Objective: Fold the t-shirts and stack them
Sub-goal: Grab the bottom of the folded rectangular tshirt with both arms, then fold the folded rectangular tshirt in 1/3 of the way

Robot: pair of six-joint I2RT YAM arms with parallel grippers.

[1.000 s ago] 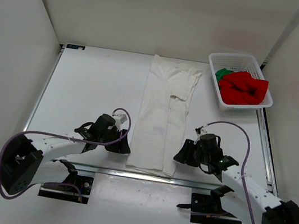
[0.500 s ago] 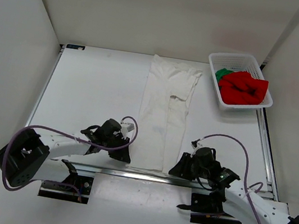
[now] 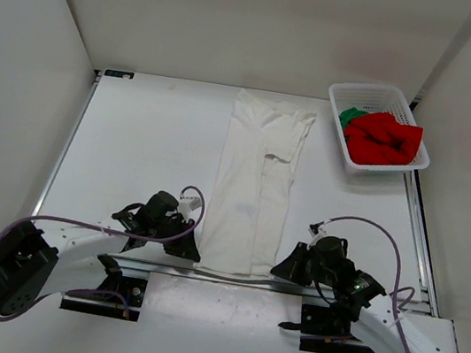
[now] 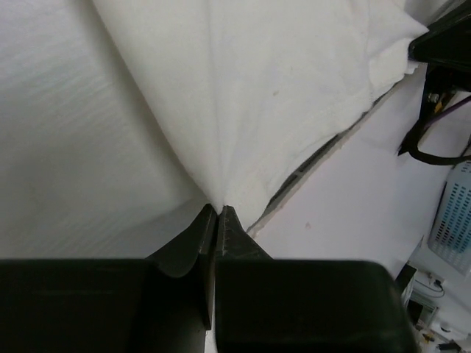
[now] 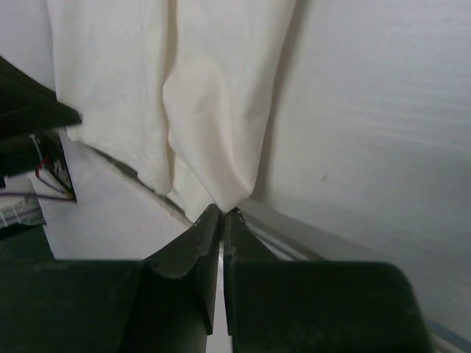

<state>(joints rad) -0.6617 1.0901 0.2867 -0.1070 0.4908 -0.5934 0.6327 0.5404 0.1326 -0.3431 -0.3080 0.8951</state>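
White t-shirt (image 3: 256, 189) is lying folded into a long narrow strip down the middle of the desk (image 3: 146, 144), its far end reaching toward the back wall and its near hem lying at the desk's front edge. The left end effector (image 4: 218, 211) is pinching the near left corner of that hem, its fingers pressed together on a peak of cloth that is fanning out in creases from the tips. The right end effector (image 5: 222, 213) is clamping the near right corner likewise, fingers closed on a small fold of fabric. The red t-shirt (image 3: 386, 140) and the green t-shirt (image 3: 347, 117) are sitting crumpled in a white basket (image 3: 369, 94) at the far right corner, the red one covering most of the green, well apart from the white one.
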